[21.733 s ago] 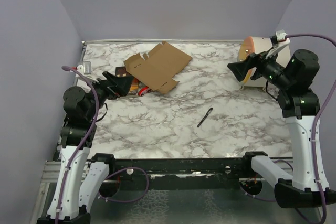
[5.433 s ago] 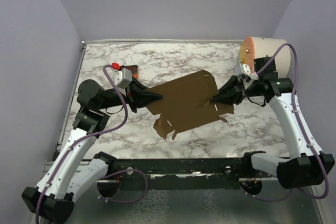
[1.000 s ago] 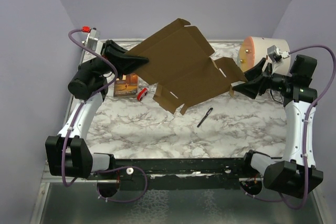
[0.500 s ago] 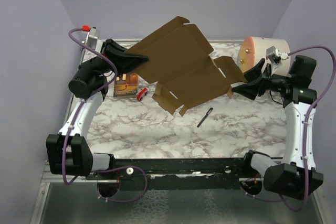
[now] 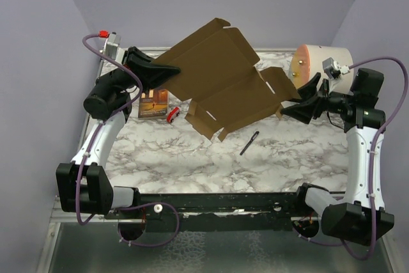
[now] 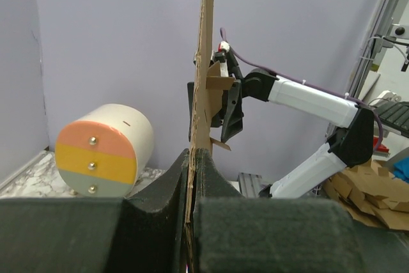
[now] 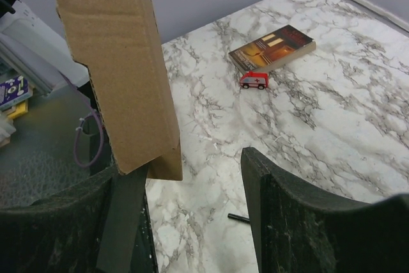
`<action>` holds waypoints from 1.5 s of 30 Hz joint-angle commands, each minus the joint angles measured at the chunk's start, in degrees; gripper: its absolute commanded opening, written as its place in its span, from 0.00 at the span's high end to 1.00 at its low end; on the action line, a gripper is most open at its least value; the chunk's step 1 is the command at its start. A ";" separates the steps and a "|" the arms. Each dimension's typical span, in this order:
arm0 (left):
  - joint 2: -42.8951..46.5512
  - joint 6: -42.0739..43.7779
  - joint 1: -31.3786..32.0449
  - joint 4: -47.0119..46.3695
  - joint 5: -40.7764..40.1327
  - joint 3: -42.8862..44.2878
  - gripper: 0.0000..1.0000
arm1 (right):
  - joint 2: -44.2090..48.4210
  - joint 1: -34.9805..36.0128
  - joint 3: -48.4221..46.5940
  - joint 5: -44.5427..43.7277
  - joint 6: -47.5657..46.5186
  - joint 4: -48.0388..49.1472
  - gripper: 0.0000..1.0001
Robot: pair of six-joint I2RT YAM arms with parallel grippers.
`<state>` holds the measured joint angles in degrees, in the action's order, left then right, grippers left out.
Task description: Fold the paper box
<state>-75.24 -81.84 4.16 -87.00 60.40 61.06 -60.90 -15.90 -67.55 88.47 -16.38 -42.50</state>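
Above the marbled table (image 5: 192,158), the paper box (image 5: 220,81) hangs as a flat, tilted sheet between both arms, with several flaps already bent along their creases, but folding proper has not begun. The left gripper (image 6: 192,164) is pressed together on the sheet's edge. The right wrist view shows what the overhead view cannot: the right gripper (image 7: 186,161) stands spread, a flap lying against one finger only. The next move likely calls for pinching that flap, or lowering the sheet to fold it.
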 commanded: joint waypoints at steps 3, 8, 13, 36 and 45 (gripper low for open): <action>0.01 -0.91 -0.38 -5.37 -3.67 1.87 1.00 | 1.25 0.59 -1.00 16.04 -0.58 -1.16 0.40; -0.07 -1.48 -0.38 -6.09 -4.30 1.83 1.00 | 1.38 0.70 -0.26 15.99 -0.58 -1.15 0.42; -0.51 -2.87 -0.38 -7.57 -4.72 1.77 1.00 | 1.49 1.04 -0.56 16.01 -0.65 -1.35 0.50; 1.67 1.07 -4.16 0.60 -4.90 1.91 1.00 | 8.36 1.22 5.37 -3.01 -1.68 3.34 0.29; -2.65 -6.89 -8.29 -4.80 -6.94 3.33 1.00 | 0.87 1.14 0.22 -17.87 6.35 8.39 0.20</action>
<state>-75.94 -83.99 -2.90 -86.65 56.40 61.49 -56.40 -14.94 -66.06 77.54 -18.31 -40.49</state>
